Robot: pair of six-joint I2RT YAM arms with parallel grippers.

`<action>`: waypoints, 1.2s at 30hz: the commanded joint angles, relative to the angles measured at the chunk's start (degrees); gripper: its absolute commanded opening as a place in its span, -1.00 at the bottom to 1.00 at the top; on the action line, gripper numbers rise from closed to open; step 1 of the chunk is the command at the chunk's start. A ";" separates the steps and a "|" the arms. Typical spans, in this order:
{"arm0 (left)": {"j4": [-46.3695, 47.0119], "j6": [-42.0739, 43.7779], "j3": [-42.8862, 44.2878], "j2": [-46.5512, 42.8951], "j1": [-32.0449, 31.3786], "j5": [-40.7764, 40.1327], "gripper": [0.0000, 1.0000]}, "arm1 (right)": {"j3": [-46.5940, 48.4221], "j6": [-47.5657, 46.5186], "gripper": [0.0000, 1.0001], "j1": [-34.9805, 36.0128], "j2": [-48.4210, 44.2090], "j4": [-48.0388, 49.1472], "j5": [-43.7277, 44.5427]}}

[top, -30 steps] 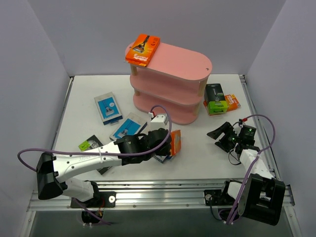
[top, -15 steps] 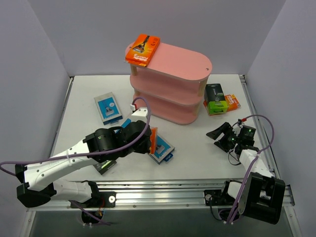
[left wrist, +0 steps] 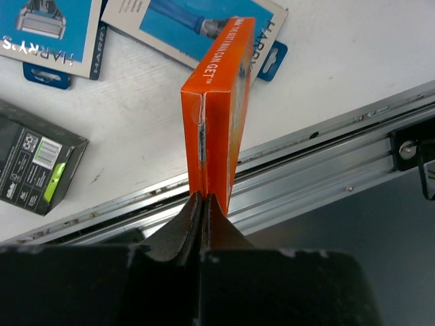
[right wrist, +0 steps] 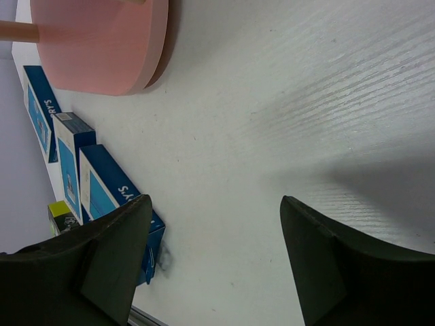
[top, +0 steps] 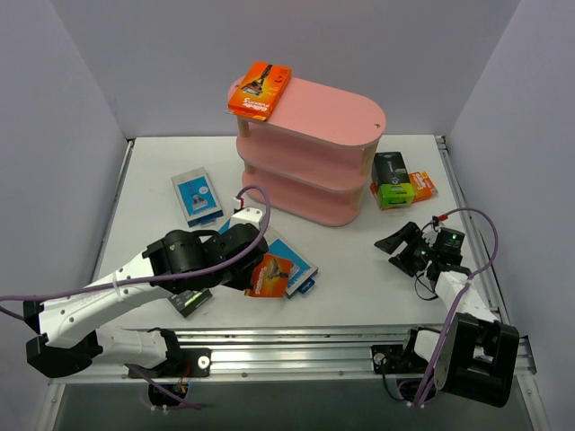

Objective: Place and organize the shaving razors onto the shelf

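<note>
razor pack [left wrist: 219, 115], bright orange, slim

We'd call this a robotics lab test cell, definitely not anybody's home. Plain pale walls [top: 63, 135] box in a white tabletop [top: 359, 260] on three sides. An aluminium rail [top: 296, 346] runs along the bottom of the top view with two robot arms [top: 117, 301] bolted to it, and purple cables [top: 468, 210] loop loose off them. The only homey stuff is a pink shelf [top: 323, 112] and some boxed razor packs [top: 196, 197].
</note>
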 commanded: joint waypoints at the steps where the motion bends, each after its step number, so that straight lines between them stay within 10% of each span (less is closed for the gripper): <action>1: -4.91 -0.57 4.03 -1.58 0.36 0.84 -0.95 | -0.65 -0.52 0.43 0.58 0.28 0.94 -1.14; 36: -19.59 2.94 3.33 -0.35 0.09 16.04 -0.95 | -1.53 -0.17 0.44 1.46 0.19 2.26 -1.05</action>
